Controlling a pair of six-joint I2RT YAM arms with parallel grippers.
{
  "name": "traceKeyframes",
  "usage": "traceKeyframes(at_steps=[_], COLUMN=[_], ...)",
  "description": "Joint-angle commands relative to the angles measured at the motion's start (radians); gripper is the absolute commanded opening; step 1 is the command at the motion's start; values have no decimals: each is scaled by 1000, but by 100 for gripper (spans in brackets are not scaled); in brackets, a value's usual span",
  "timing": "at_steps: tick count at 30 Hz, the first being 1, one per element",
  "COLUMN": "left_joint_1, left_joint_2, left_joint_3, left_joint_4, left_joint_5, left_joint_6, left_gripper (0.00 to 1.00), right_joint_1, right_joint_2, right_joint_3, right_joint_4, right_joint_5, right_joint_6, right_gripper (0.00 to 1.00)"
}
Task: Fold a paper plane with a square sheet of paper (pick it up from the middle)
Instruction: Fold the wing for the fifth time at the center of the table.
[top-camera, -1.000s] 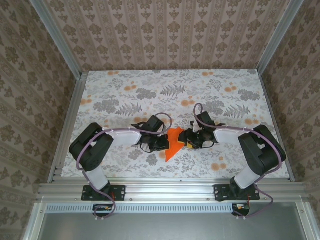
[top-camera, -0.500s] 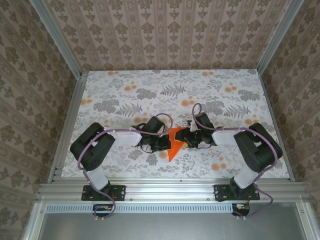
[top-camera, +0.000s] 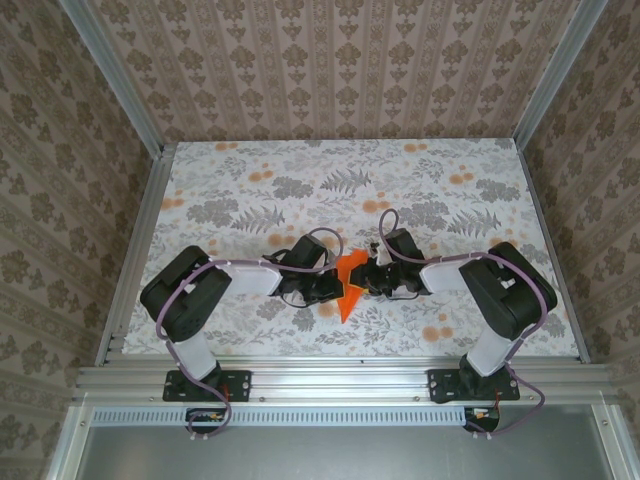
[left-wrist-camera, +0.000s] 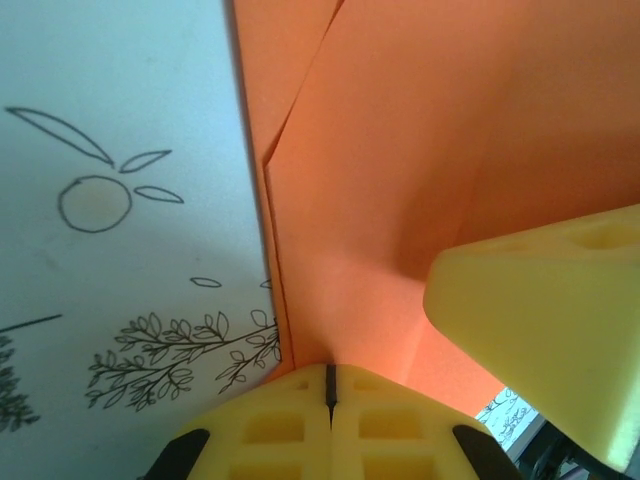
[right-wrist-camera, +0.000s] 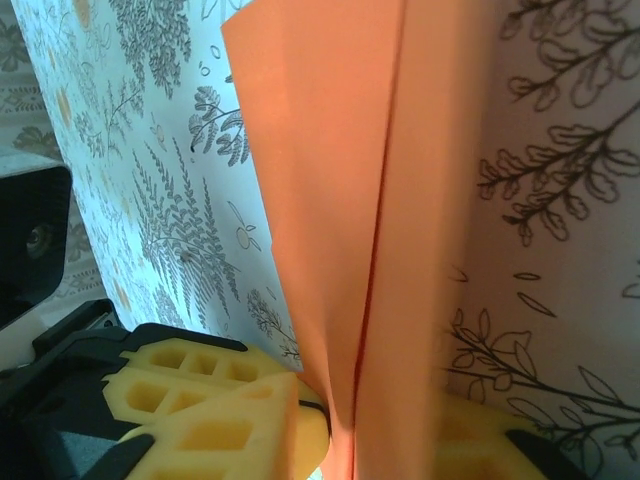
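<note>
Table (top-camera: 250, 180), floral print, walled in on three sides. Left arm (top-camera: 215, 290) and right arm (top-camera: 490, 290) both reach inward and meet at the near-middle of the table.

Paper (top-camera: 348, 288) sits between the two grippers, lifted off the table, and is already part folded. It's a narrow pointed shape with a centre crease. The long axis runs far-to-near and the point aims at the near edge, toward the bases.

Left gripper (left-wrist-camera: 328, 382) is on the paper's left side. Its pads are pressed together with only a seam line showing, and the orange edge runs right into that seam, so I'd call it clamped on the paper. A yellow finger (left-wrist-camera: 540, 310) of the other gripper sits just beside it, against the same paper.

Right gripper (right-wrist-camera: 385, 432) is on the paper's right side. Its fingers (right-wrist-camera: 200, 405) straddle the folded layers, with the crease running down between them. The near pad touches the paper and the far pad is half hidden behind it. I can't tell if the grip is tight or just loose round the fold.

Key relation: the paper's long axis lies across the line joining the grippers, and each one holds or flanks one long side. Neither arm is nearer, since both are at the paper. My guess is the next move is creasing or pulling a flap. That depends on the left pinch holding while the right works along the crease. Slip or tear risk is at the thin edge in the left pads.
</note>
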Motion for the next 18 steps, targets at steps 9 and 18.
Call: traceKeyframes(at_steps=[9,18], left_joint_1=[-4,10], left_joint_2=[-86,-367], left_joint_3=[-56,-110], left_joint_4=[49,-58], left_joint_5=[-37,-189], left_joint_6=[-43,-19], left_gripper=[9,31], right_joint_1=[12,10], right_joint_2=[-96,-236], right_joint_3=[84,361], right_joint_4=[-256,-926], right_joint_5=[56,411], right_joint_6=[-140,-436], right_gripper=[5,5])
